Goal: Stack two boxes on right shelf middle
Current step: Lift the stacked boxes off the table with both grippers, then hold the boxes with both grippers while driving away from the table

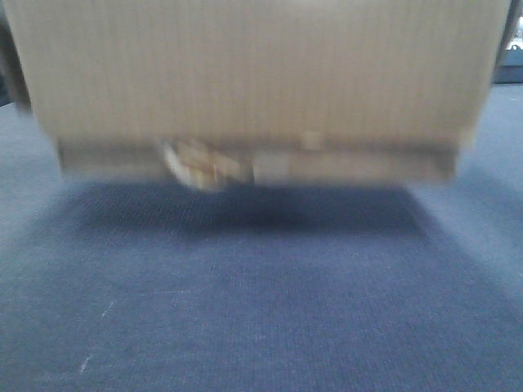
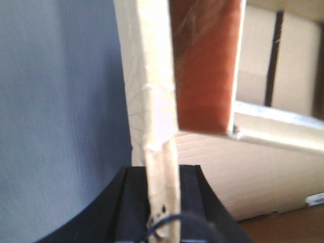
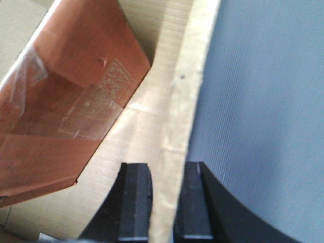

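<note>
A large plain cardboard box hangs above the floor and fills the top of the front view, blurred. My left gripper is shut on the upright edge of its wall. My right gripper is shut on the opposite wall edge, one black finger on each side. Inside the box lies a glossy reddish-brown panel with a taped label, which also shows in the left wrist view. I cannot tell whether it belongs to a second box. The right shelf is out of view.
Blue-grey carpet spreads below the box, darkened by the box's shadow. The same carpet shows outside the box walls in both wrist views. A pale strip runs along the underside of the box.
</note>
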